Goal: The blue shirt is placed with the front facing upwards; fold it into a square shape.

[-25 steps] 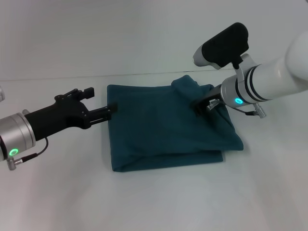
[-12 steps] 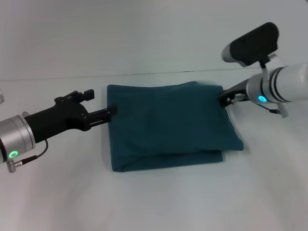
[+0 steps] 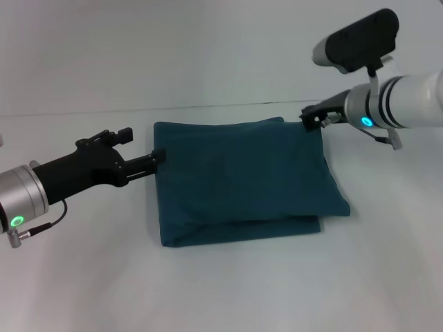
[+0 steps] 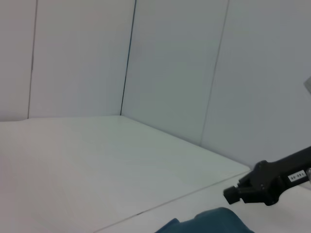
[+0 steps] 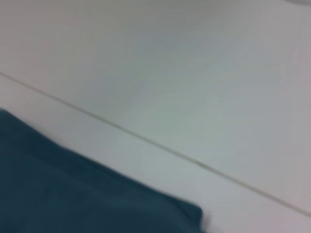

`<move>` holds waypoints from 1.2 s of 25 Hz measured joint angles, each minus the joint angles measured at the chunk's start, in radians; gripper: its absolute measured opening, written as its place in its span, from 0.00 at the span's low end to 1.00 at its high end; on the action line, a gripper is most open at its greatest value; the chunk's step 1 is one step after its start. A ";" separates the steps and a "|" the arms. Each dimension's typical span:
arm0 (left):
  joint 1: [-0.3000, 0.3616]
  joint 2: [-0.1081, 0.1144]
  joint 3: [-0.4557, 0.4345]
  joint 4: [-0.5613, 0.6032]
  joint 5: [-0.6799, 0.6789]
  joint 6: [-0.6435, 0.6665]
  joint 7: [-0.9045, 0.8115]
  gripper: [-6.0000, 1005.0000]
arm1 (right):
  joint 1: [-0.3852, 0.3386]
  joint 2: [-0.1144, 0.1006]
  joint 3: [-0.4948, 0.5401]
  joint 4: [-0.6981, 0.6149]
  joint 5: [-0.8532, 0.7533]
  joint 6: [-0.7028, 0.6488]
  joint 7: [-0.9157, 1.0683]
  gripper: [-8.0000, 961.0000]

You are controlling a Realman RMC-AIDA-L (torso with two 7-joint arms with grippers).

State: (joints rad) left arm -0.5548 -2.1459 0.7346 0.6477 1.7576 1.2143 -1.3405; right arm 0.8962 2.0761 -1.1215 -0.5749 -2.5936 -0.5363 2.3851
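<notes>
Head view — I see the blue shirt (image 3: 242,180) folded into a rough square on the desk (image 3: 228,290); left pincer (image 3: 158,157) hovers above its left edge, right pincer (image 3: 309,117) hovers at its far right corner — whether either is closed, I cannot tell.

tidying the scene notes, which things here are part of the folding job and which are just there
Part of the job:
- blue shirt, folded into a rough square on the table
- left gripper, at the shirt's left edge
- right gripper, by the shirt's far right corner

Just there:
- white table
- back wall
</notes>
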 joint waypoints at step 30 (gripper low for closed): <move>-0.011 0.023 0.008 -0.003 -0.022 -0.062 -0.240 0.88 | -0.321 0.001 0.135 -0.398 0.683 -0.434 -0.644 0.02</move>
State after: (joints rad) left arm -0.5656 -2.1226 0.7423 0.6442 1.7357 1.1527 -1.5808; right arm 0.5753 2.0769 -0.9864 -0.9727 -1.9109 -0.9704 1.7408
